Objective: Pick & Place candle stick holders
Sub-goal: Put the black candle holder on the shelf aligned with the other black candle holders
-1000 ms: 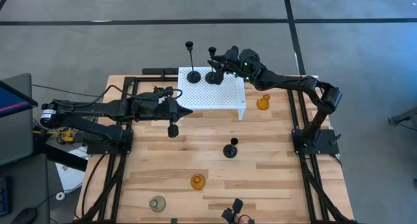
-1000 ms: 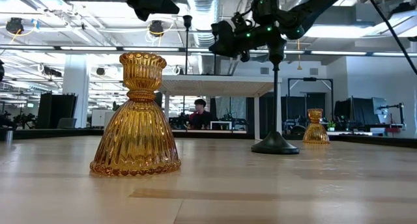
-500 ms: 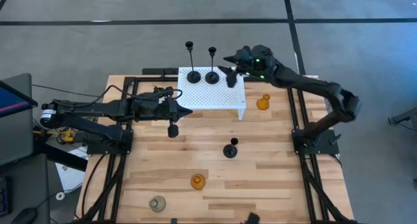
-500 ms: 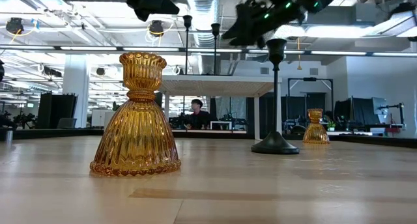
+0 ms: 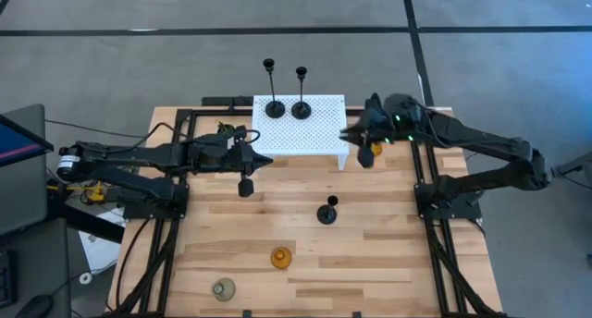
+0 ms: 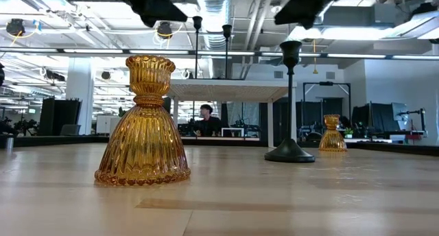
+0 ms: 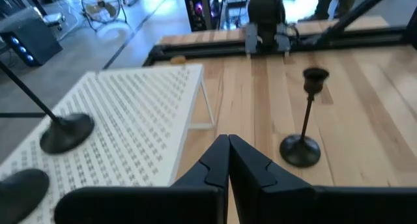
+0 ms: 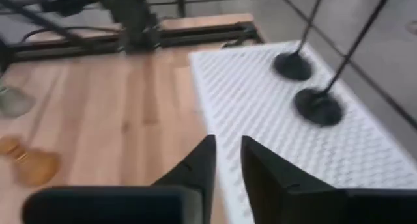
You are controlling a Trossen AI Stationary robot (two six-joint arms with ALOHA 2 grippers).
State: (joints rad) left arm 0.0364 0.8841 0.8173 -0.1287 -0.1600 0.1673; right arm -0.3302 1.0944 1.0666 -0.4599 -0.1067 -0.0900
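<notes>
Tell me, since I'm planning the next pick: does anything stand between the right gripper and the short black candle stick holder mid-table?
Nothing visible does. The right gripper hangs beside the white perforated stand, over an amber glass holder. The short black candle stick holder stands alone on bare wood nearer the front.

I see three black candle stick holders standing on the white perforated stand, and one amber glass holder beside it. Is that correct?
Not quite. Only two black candle stick holders stand on the white perforated stand; the third black one stands on the wooden table, as the high view shows. The amber glass holder does sit beside the stand.
</notes>
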